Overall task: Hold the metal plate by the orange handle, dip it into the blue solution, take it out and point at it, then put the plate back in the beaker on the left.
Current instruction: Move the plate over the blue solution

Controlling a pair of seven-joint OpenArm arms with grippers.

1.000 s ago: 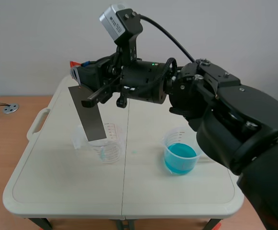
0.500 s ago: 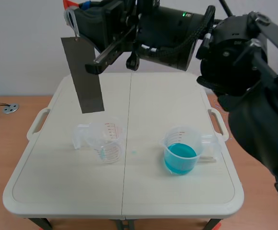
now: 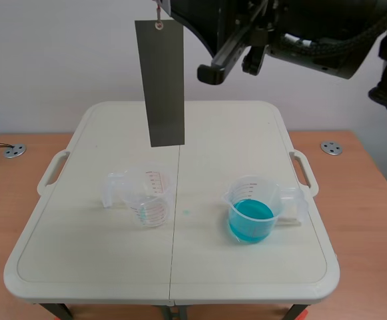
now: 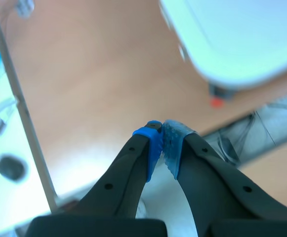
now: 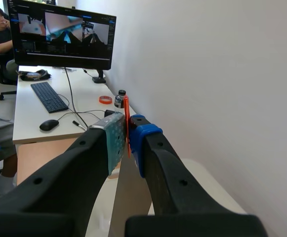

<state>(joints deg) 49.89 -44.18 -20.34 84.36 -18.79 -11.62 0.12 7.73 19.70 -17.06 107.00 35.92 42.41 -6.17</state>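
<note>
A dark grey metal plate (image 3: 160, 83) hangs upright high over the table's middle back, left of the blue-solution beaker (image 3: 252, 217) and above and behind the empty clear beaker (image 3: 146, 197). The right arm (image 3: 280, 33) crosses the scene view's top, and the plate hangs from its gripper end. In the right wrist view my right gripper (image 5: 128, 133) is shut on the thin orange handle (image 5: 127, 118). My left gripper (image 4: 162, 143) is shut on nothing, off the table over the wooden desk top, and is out of the scene view.
The white folding table (image 3: 80, 267) has side handles (image 3: 52, 171). Round metal discs (image 3: 14, 151) lie on the wood at either side. The right wrist view shows a desk with a monitor (image 5: 59, 39), a keyboard and a seated person. A table corner (image 4: 242, 44) lies ahead of the left gripper.
The right arm has lifted the plate out of the left beaker's area, higher and to the right, so it now hangs over the table's middle.
</note>
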